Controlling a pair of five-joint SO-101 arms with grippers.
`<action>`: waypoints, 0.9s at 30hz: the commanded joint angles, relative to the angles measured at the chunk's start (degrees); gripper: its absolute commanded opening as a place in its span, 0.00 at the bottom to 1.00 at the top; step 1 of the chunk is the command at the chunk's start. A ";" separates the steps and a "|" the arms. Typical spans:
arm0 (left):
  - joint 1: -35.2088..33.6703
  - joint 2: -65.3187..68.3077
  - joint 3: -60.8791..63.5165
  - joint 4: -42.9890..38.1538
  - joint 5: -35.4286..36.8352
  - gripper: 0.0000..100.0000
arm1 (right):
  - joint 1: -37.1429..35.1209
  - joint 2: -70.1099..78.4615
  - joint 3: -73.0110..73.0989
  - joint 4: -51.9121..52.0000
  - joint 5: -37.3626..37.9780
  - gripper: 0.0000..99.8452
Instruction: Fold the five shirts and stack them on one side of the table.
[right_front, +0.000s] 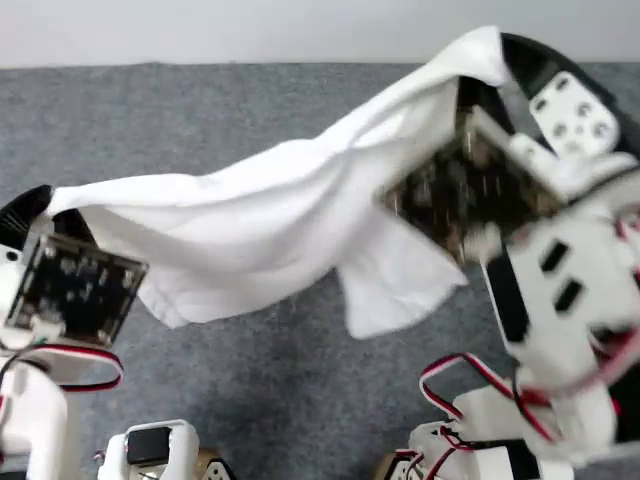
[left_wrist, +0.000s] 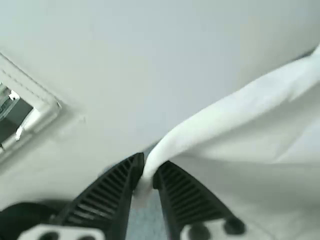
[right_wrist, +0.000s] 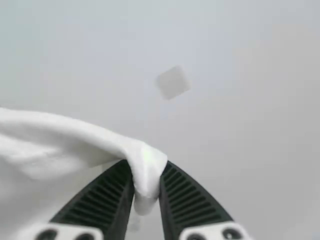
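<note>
On your left, the left gripper (left_wrist: 146, 171) is closed narrow on a bunched corner of the white shirt (right_front: 290, 210), with the cloth squeezed between its ribbed pads (left_wrist: 112, 187). From there the shirt runs up and across, above the grey table (right_front: 250, 400), sagging in the middle. A loose flap hangs below it toward the right side. You cannot tell from here whether that flap touches the table.

On your right, the right gripper (right_wrist: 146, 171) sits higher and farther back, its jaws likewise nipped tight on the shirt's other corner.

The step in hand looks like spreading the shirt before laying it flat. To do it well, level the two corners first, since the right one rides higher. Then draw them apart gently until the sag goes. Both bites are small, so pull slowly or a corner may slip. Lower the hanging edge first and let it lie down without creases.
</note>
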 joint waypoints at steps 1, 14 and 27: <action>1.05 -1.58 -1.71 -4.92 0.26 0.02 | 3.65 -3.56 -5.71 -0.04 3.60 0.01; 0.97 -12.66 -1.71 -5.89 -2.29 0.02 | 16.40 -13.93 -6.07 -0.57 5.89 0.01; 1.41 -0.88 17.10 -8.18 -8.62 0.02 | 15.43 -4.09 20.66 6.55 7.91 0.01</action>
